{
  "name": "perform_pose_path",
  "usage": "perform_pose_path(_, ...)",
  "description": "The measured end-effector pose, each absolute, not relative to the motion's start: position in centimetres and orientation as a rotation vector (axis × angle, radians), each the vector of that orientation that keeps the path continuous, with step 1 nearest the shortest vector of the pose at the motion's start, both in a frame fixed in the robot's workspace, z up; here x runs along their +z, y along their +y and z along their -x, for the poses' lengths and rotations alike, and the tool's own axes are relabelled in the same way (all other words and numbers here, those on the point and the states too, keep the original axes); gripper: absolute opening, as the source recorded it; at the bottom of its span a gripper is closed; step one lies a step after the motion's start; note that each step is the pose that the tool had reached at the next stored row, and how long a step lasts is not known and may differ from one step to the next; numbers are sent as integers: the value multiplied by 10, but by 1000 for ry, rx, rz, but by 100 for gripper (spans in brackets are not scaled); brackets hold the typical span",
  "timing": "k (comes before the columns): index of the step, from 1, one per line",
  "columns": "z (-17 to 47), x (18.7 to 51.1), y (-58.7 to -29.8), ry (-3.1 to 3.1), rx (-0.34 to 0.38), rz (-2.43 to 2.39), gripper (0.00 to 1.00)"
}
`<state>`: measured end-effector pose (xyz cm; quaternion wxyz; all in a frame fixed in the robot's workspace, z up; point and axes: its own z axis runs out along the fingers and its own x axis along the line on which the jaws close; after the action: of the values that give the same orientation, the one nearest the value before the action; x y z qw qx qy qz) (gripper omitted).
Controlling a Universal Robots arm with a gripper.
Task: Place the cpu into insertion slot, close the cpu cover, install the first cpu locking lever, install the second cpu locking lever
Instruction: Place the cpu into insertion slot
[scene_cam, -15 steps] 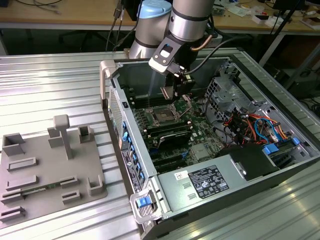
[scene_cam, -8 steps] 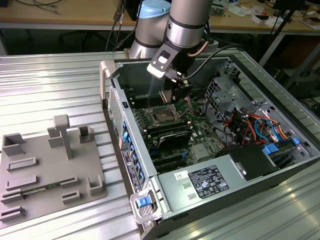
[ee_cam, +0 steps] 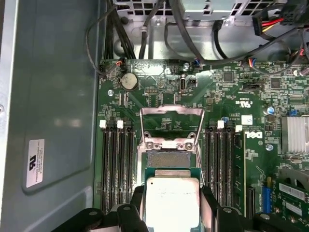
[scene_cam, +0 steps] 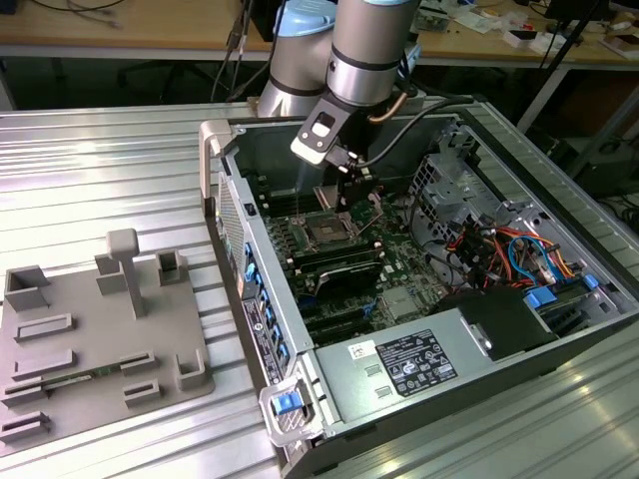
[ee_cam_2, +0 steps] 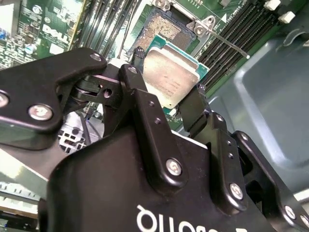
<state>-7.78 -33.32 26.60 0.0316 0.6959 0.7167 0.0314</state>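
- Because the cpu cover (ee_cam: 149, 112) stands open beside the insertion slot (ee_cam: 168, 158), we see it bared.
- Our end effector (ee_cam_2: 168, 72) pinches the cpu (ee_cam_2: 172, 83) edgewise near that slot.

Dull silver-grey top on the cpu (ee_cam: 172, 200), green edging; gripper (ee_cam_2: 167, 70) matte black, silver screw heads; insertion slot (ee_cam: 168, 159) grey, finely speckled, silver rim; cpu cover (ee_cam: 171, 112) bare silver; circuit board (ee_cam: 231, 92) green, pale markings; memory slots (ee_cam: 118, 164) black, white clips; cables (scene_cam: 499, 244) red, orange, blue.
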Motion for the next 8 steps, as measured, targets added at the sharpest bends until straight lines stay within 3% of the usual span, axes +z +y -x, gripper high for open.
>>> perform_pose_path(8, 78, 254, -332, 2224, 98, -2127, 55)
